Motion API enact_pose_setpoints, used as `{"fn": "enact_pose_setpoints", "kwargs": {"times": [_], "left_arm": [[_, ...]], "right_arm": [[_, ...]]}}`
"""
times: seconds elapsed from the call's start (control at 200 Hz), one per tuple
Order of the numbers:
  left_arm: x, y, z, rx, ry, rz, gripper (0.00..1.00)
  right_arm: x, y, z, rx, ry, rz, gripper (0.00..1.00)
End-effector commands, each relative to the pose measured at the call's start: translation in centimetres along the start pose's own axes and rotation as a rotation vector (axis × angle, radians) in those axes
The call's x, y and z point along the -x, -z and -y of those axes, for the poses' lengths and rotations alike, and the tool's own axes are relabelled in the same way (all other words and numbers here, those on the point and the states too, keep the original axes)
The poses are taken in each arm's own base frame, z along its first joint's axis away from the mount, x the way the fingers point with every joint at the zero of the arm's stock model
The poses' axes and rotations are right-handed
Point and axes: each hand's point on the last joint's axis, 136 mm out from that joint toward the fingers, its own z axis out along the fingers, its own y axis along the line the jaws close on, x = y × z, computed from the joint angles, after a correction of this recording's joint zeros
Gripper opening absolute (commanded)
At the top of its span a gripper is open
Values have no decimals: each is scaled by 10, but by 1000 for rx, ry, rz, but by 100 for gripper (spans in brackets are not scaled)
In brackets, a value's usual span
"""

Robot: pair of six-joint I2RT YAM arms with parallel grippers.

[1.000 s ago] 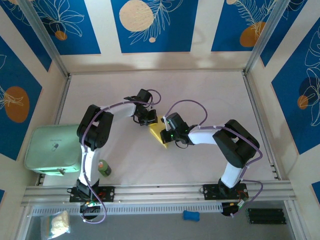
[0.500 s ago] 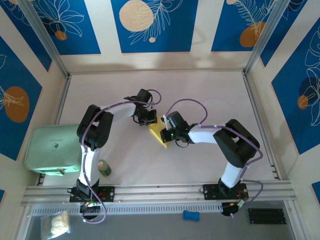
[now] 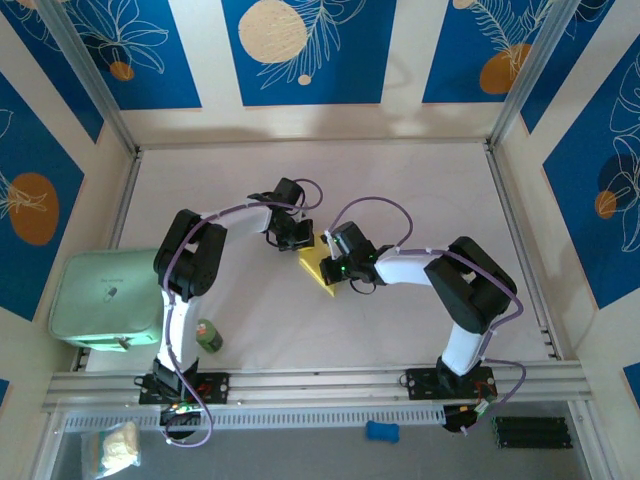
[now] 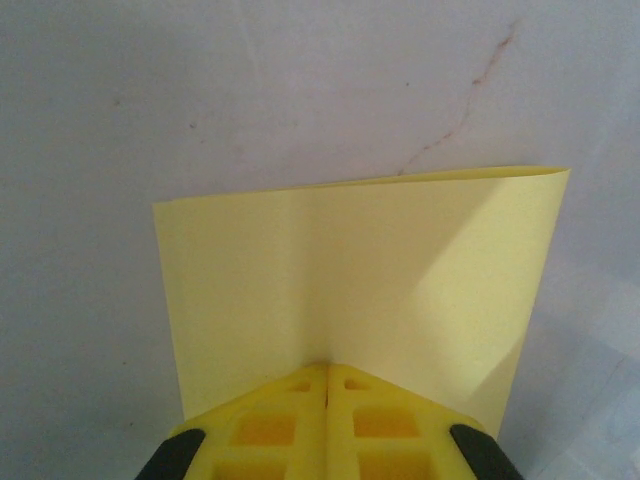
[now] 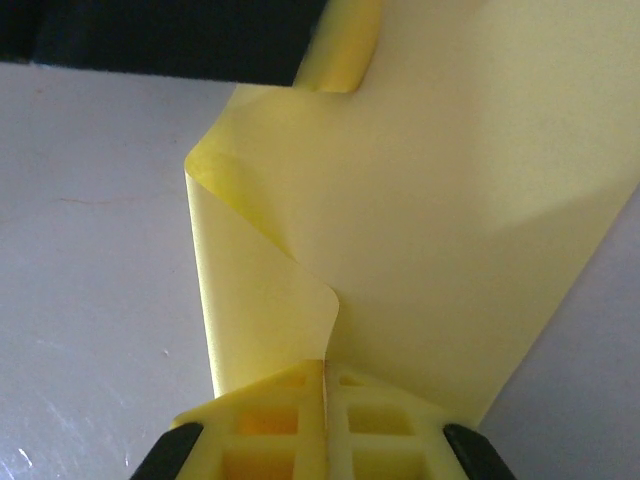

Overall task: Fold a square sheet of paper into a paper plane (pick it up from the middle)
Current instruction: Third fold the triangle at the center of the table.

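Observation:
The square sheet of paper is pale yellow and lies folded into a pointed wedge at mid-table between both arms. My left gripper is shut on its far-left edge. In the left wrist view the yellow fingertips meet on the sheet, which is doubled over with a fold down its right edge. My right gripper is shut on the sheet's right side. In the right wrist view its fingers pinch the paper, and a loose flap curls up beside them. The left gripper's dark body crosses the top.
A mint-green case sits at the table's left edge with a small green bottle near the left arm's base. Metal frame posts rise at the back corners. A blue object and a plastic bag lie below the front rail.
The right arm has edged slightly to the left. The paper and the left arm look the same.

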Motion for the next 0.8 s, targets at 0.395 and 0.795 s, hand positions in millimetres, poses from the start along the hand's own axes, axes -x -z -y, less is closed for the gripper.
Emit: {"fn": "enact_pose_setpoints", "kwargs": {"times": [0.395,0.795], "left_arm": [[-19,-16,-18,56,20,-79,6],[-11,-2,-3,13,19,-50,8]], "right_arm": [[-1,-6,2,0,-3,-37,0],[-8,-9,8,-25,-16,-68,0]]}}
